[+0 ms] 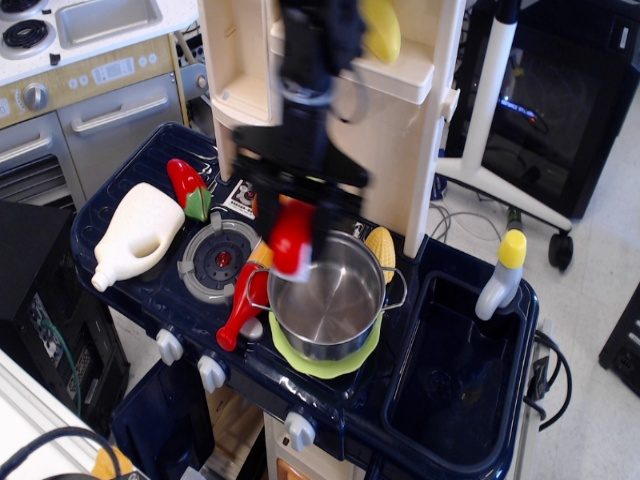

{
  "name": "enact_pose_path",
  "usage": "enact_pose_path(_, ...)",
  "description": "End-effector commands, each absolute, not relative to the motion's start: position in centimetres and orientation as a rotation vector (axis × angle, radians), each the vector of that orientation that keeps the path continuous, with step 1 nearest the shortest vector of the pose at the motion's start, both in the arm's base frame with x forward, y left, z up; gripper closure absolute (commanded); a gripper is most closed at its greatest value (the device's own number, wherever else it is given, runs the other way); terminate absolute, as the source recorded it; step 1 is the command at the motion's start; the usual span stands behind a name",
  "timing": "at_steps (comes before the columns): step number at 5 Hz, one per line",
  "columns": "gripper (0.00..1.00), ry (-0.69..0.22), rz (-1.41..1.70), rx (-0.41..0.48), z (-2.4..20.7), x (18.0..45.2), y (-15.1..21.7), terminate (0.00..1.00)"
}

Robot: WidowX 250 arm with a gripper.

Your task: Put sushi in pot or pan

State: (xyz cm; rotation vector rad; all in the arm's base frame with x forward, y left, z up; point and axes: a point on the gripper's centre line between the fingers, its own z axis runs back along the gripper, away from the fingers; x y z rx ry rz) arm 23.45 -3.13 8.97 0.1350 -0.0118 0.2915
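Note:
My gripper [297,232] is shut on the sushi [291,240], a small block with a glossy red top and a white underside. It hangs in the air at the left rim of the shiny steel pot [330,295], slightly above it. The pot stands on a green plate [322,364] on the dark blue toy stove and looks empty inside. The arm is blurred and comes down from the top centre, hiding part of the cream shelf unit behind it.
A white jug [137,233] lies at the left. A red chili pepper [187,187] lies behind the round burner [217,260]. A red-and-orange bottle toy [244,293] lies left of the pot, corn [381,247] behind it. A sink [455,370] with a yellow-capped bottle [503,274] is on the right.

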Motion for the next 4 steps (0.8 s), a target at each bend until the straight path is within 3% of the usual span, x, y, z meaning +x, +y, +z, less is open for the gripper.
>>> enact_pose_path(1, 0.0, -0.06, 0.252, 0.18, 8.82, 25.21, -3.76, 0.0)
enact_pose_path(2, 0.0, -0.074, 0.186, 0.123, 9.01, 25.39, -2.77, 0.0)
enact_pose_path(3, 0.0, -0.074, 0.186, 0.123, 9.01, 25.39, -2.77, 0.0)
enact_pose_path(4, 0.0, -0.074, 0.186, 0.123, 9.01, 25.39, -2.77, 1.0)
